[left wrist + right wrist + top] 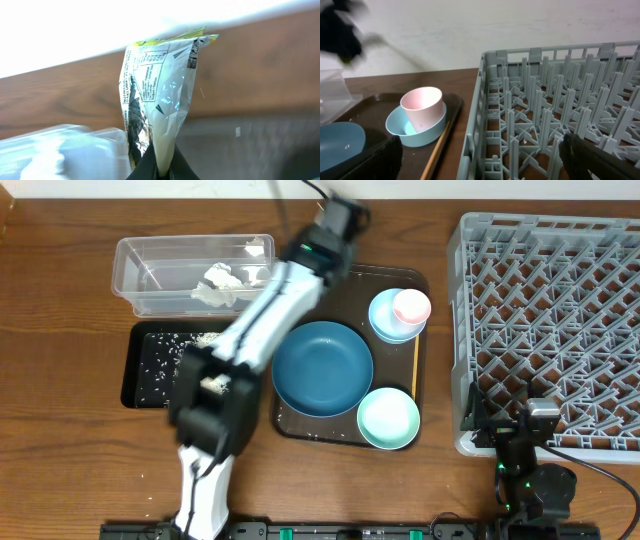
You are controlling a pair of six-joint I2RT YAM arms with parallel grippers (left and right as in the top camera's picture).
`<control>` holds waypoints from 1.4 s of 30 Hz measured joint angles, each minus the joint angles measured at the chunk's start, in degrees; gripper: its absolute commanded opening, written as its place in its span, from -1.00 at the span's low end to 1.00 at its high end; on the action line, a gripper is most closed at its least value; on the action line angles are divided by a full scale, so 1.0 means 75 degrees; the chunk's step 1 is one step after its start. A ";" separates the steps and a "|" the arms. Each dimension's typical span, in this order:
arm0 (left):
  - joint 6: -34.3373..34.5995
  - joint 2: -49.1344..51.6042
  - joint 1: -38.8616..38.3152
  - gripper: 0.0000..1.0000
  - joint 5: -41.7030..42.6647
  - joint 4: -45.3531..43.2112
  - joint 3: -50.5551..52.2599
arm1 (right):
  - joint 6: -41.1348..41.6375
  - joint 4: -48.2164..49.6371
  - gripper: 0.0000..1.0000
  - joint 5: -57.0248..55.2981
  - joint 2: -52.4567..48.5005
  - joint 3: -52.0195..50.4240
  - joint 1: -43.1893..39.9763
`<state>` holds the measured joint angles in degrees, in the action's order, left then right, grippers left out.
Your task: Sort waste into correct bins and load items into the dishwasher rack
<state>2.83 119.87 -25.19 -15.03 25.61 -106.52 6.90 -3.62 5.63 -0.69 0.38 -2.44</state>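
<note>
My left arm (268,308) has white links between black joints, blurred in the overhead view. My right arm (532,480) is black all over, with small green lights (514,469) and a black cable (600,468). My left fingers (146,167) and right fingers (602,160) are black.

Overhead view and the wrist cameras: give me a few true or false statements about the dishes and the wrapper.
The pink cup sits inside a bowl. True.
The blue plate is loaded in the rack. False: it lies on the brown tray, left of the rack.
The left gripper pinches a wrapper. True.
The wooden stick stands in the cup. False: it lies flat on the brown tray.
</note>
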 measured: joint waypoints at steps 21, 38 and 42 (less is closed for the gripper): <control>0.6330 -0.0149 0.3255 0.13 0.0428 0.1897 0.0015 | 0.0000 0.0000 0.98 0.0000 0.0000 0.0000 0.0000; 0.6248 -0.2113 0.3675 0.25 0.0708 0.3107 0.0038 | 0.0000 0.0000 0.99 0.0000 0.0000 0.0000 0.0000; 0.6187 -0.2876 0.4634 0.51 0.0560 0.3698 0.0035 | 0.0000 0.0000 0.99 0.0003 0.0000 0.0000 0.0000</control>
<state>49.23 98.30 9.56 -10.83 53.34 -106.26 6.90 -3.62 5.65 -0.69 0.38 -2.44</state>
